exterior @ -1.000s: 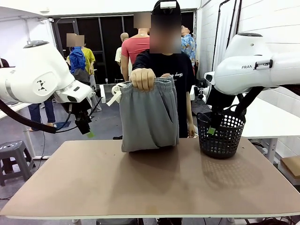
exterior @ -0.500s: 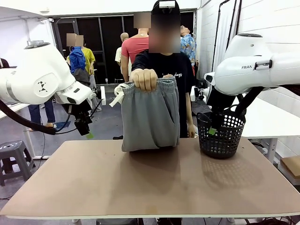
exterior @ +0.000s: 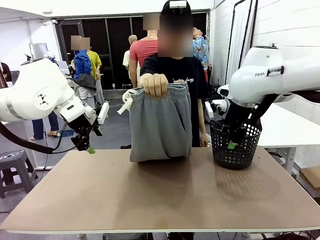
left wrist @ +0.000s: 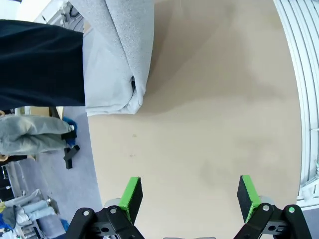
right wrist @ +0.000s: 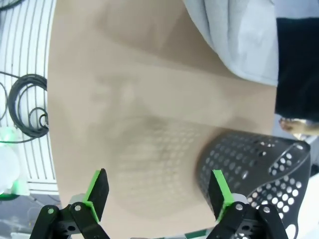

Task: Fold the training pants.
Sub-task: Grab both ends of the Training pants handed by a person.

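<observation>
The light grey soft jersey training pants (exterior: 160, 125) were held up by the person's hand (exterior: 154, 85), lower end at the flat brown table's (exterior: 160, 200) far side. The left gripper (left wrist: 188, 196) and right gripper (right wrist: 158, 194) were spread wide, empty.

The front camera sits at the robot's edge of the worktop (exterior: 160, 200), facing 12 o'clock across it at middle distance. The left wrist camera looks down past the left gripper (left wrist: 189, 186), close above the board, with the training pants (left wrist: 119, 50) at 11 o'clock. The right wrist camera looks down past the right gripper (right wrist: 158, 184), with the basket (right wrist: 249, 159) at 4 o'clock. All three views share the worktop and the pants' lower end.
</observation>
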`<state>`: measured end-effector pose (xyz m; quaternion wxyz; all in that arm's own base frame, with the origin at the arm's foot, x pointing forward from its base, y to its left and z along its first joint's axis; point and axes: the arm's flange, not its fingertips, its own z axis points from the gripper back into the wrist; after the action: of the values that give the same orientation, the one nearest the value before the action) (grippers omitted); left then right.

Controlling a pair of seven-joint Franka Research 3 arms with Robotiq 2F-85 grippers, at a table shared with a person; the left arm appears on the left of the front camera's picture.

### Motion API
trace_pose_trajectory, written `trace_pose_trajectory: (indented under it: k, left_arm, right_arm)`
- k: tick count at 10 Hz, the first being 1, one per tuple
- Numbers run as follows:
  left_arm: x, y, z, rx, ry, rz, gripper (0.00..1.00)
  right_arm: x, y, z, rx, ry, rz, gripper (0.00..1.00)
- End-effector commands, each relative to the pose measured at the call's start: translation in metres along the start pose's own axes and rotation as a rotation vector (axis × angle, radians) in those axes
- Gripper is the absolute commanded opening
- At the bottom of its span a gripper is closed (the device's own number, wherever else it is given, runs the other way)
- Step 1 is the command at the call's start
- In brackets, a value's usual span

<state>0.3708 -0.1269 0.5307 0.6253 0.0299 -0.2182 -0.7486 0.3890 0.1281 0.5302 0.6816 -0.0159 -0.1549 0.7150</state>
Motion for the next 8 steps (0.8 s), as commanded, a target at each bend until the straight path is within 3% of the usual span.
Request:
trace_pose_trajectory:
  k: [1, 5, 8]
  left_arm:
    - [-0.006, 0.014, -0.012, 0.047, -0.059, 0.008, 1.00]
    - [0.006, 0.032, -0.016, 0.209, -0.216, -0.026, 1.00]
    - [0.018, 0.036, -0.012, 0.260, -0.428, -0.082, 1.00]
  right_arm:
    - [-0.004, -0.007, -0.013, -0.012, -0.098, 0.032, 1.00]
    - [0.003, -0.006, -0.026, -0.067, -0.285, 0.085, 1.00]
    - [0.009, -0.008, -0.032, -0.067, -0.513, 0.128, 1.00]
